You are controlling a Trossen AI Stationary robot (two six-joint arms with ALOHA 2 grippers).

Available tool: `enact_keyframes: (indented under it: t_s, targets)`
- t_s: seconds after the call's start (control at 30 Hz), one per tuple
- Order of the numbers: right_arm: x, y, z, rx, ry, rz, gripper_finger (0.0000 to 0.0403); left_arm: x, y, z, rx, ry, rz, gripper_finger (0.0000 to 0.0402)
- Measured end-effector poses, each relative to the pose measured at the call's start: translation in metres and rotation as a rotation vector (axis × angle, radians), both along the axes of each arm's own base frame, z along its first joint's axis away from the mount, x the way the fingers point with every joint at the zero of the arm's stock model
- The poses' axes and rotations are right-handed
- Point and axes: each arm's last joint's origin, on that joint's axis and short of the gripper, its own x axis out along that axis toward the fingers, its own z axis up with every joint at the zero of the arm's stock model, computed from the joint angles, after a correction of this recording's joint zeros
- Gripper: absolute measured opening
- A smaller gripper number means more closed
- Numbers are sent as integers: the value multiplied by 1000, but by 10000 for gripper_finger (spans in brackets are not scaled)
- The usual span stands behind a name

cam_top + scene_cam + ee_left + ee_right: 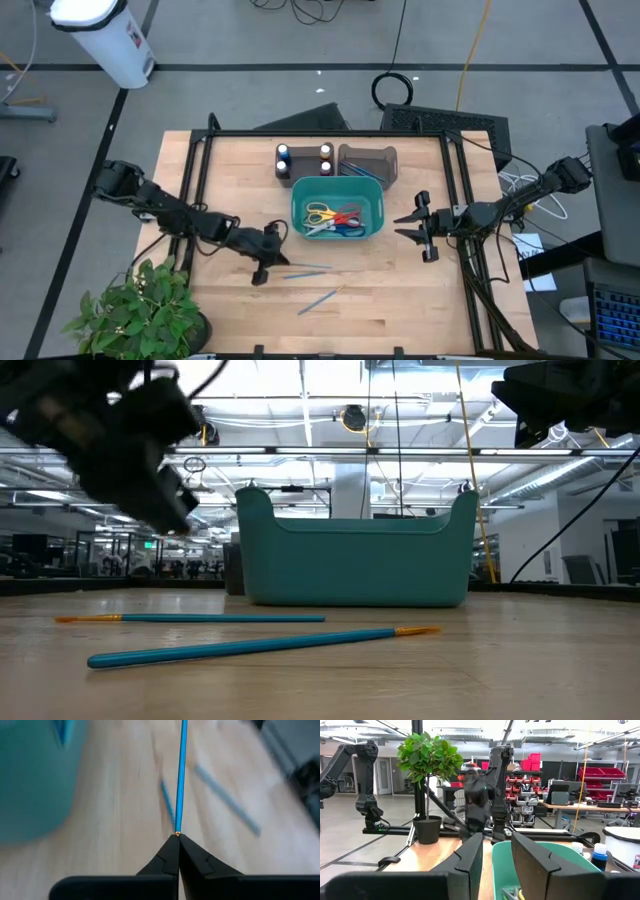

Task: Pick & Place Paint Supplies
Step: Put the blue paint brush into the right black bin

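Observation:
My left gripper (272, 252) is shut on a thin blue paintbrush (182, 775) over the wooden table (400, 300), just left of centre. Two more blue brushes (190, 618) (260, 645) lie flat on the table in front of a teal bin (337, 208). Four small bottles (283, 156) (325, 156) stand behind the bin, beside a dark grey box (368, 162) with blue brushes in it. My right gripper (416, 228) waits open to the right of the bin, holding nothing. My left gripper pinches the paintbrush by its orange-tipped end (178, 832) between its two shut fingertips (169, 855). The brush runs straight on from the fingers, along their line, over the table. Its other end runs out of the left wrist view.
The teal bin holds several scissors (335, 218) with yellow, red and blue handles. A potted plant (140, 305) stands at the table's near left corner. A black rail frame (200, 180) runs along the table's left, far and right sides. Bare wood lies near the front edge.

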Motion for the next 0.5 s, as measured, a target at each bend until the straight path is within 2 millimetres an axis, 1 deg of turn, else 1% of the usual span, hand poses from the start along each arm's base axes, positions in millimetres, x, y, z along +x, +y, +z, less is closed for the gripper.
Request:
enact_keyframes:
  t_s: [0.17, 0.3, 0.4, 0.5]
  targets:
    - [0, 0, 0, 1, -1, -1, 93, 9, -8, 20, 15, -252, -11, 2]
    - [0, 0, 0, 1, -2, -2, 93, 14, -10, 35, 60, -440, -30, 2]
    - [0, 0, 0, 1, -2, 0, 93, 16, -9, 45, 108, -549, 20, 3]
    - [1, 0, -1, -2, 4, 3, 93, 17, -7, 51, 145, -608, 88, 2]
